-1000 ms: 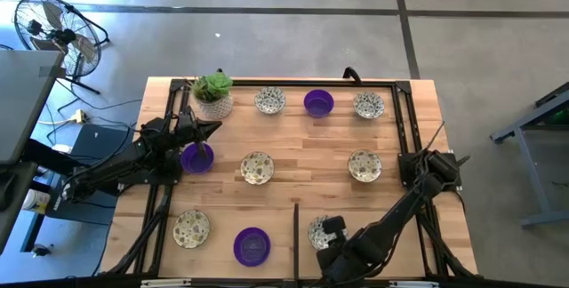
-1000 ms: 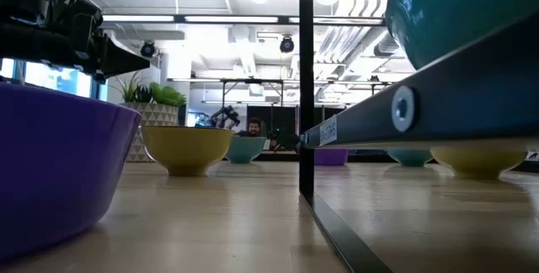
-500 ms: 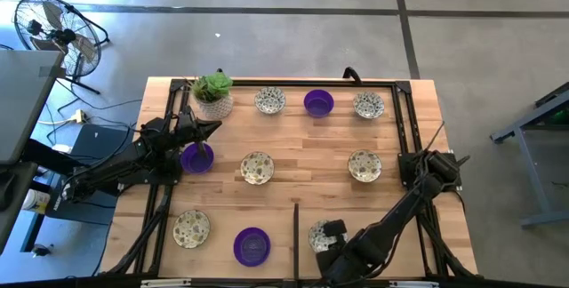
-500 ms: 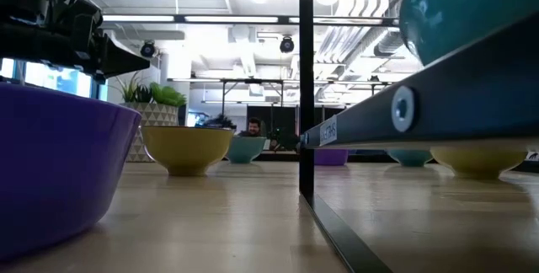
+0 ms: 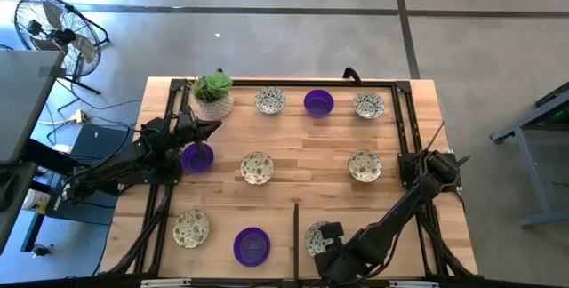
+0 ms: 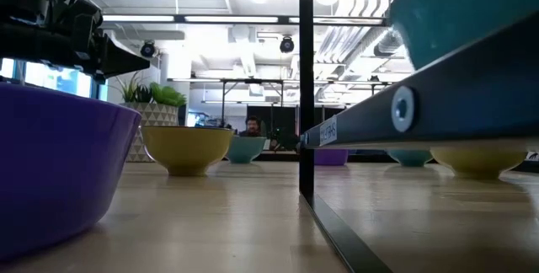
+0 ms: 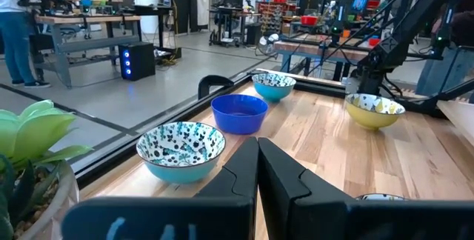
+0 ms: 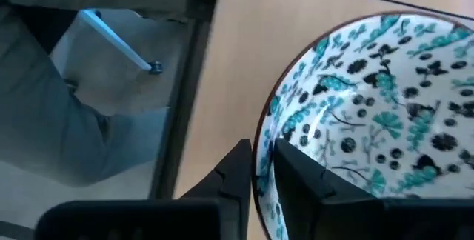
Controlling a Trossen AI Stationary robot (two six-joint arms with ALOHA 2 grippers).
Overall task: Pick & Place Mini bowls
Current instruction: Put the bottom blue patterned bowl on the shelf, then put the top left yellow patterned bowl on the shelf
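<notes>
Seemingly off the table, the patterned bowl point(image 8: 370, 99) sits in the right gripper point(image 8: 261, 167) — rim pinched between both fingers.

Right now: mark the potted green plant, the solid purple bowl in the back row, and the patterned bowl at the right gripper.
potted green plant point(image 5: 213, 86), high view, on the leaves.
solid purple bowl in the back row point(image 5: 318, 102), high view, bowl centre.
patterned bowl at the right gripper point(image 8: 385, 114), right wrist view, inner wall.
</notes>
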